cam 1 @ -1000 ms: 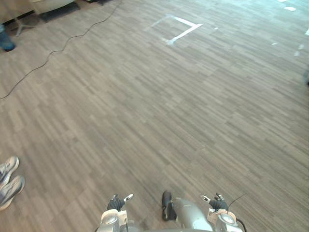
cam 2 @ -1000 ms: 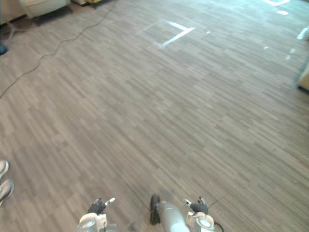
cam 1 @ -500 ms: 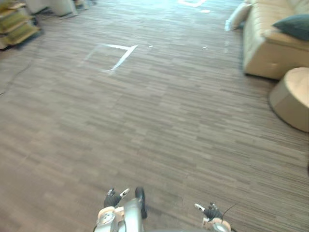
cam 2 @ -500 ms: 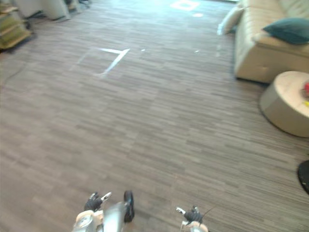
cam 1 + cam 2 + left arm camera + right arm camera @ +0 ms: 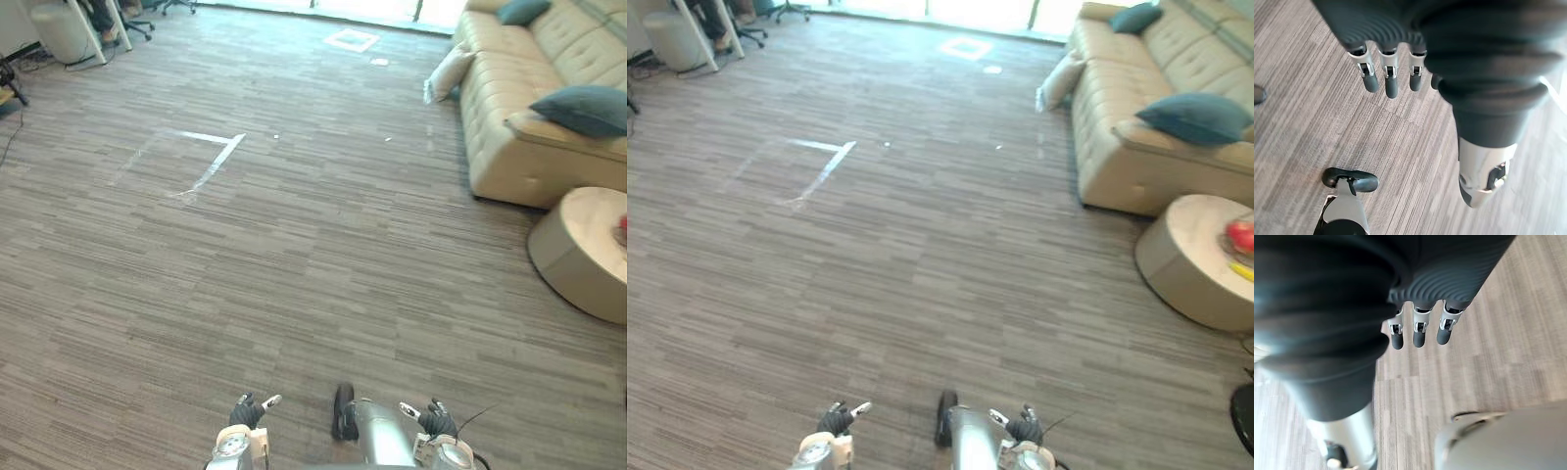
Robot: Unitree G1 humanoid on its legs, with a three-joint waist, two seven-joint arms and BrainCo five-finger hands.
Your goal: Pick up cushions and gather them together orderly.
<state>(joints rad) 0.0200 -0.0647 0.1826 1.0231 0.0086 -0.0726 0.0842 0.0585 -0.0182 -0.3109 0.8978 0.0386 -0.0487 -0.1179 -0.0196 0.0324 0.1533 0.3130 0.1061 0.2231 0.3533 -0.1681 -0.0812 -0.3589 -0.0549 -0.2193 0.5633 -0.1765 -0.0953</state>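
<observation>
A teal cushion [image 5: 1195, 117] lies on the near arm of the beige sofa [image 5: 1127, 162] at the far right. A second teal cushion [image 5: 1135, 17] sits farther back on the sofa. A cream cushion [image 5: 445, 71] leans on the floor against the sofa's front. My left hand [image 5: 245, 412] and right hand [image 5: 432, 420] hang low at the bottom edge, far from the cushions. In the left wrist view the left hand [image 5: 1387, 81] has straight fingers over bare floor. The right hand [image 5: 1419, 331] is likewise open and holds nothing.
A low round beige table [image 5: 1187, 262] with a red thing [image 5: 1241, 235] on it stands in front of the sofa. White tape [image 5: 211, 162] marks the grey wood-pattern floor. A white bin [image 5: 64, 27] and office chairs stand at the far left.
The camera has swung to the right: the sofa, its cushions and the round table have come into view. Both hands still hang open and empty.
</observation>
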